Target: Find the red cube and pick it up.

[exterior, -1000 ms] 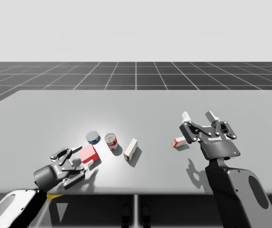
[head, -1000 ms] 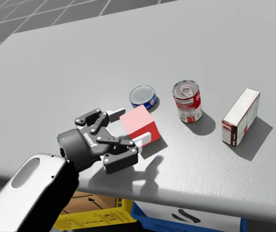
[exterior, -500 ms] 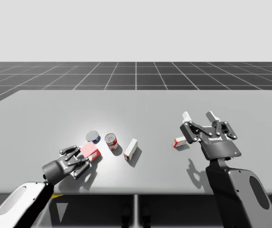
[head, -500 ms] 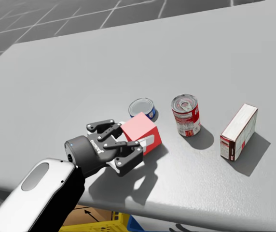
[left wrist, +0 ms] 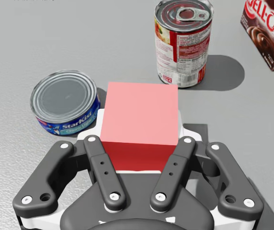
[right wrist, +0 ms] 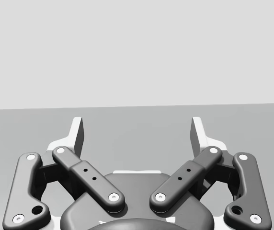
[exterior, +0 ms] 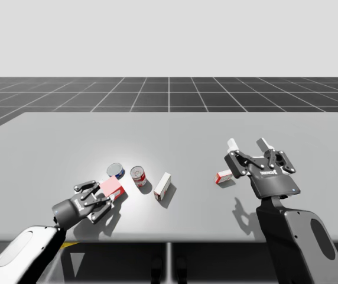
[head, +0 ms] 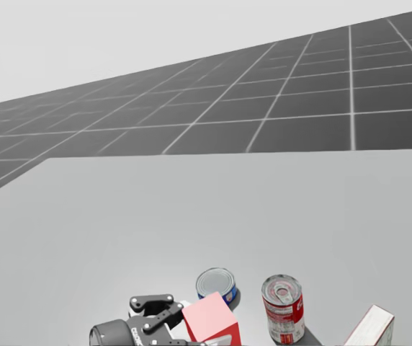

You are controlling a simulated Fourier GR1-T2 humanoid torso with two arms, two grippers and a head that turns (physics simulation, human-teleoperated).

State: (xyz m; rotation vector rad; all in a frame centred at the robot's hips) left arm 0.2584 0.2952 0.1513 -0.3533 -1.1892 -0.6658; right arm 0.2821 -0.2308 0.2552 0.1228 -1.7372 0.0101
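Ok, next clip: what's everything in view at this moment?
table: 1, grey, under everything.
cube: 1, red, front left of the table, between the left gripper's fingers.
blue can: 1, blue with a silver lid, flat, just beyond the cube.
red can: 1, red and white, upright, next along from the blue can toward the table's middle.
tall box: 1, white and dark red, upright, just past the red can.
small box: 1, red and white, lying near the right gripper.
left gripper: 1, dark grey, shut on the cube from both sides.
right gripper: 1, dark grey, open, over the table's right part.
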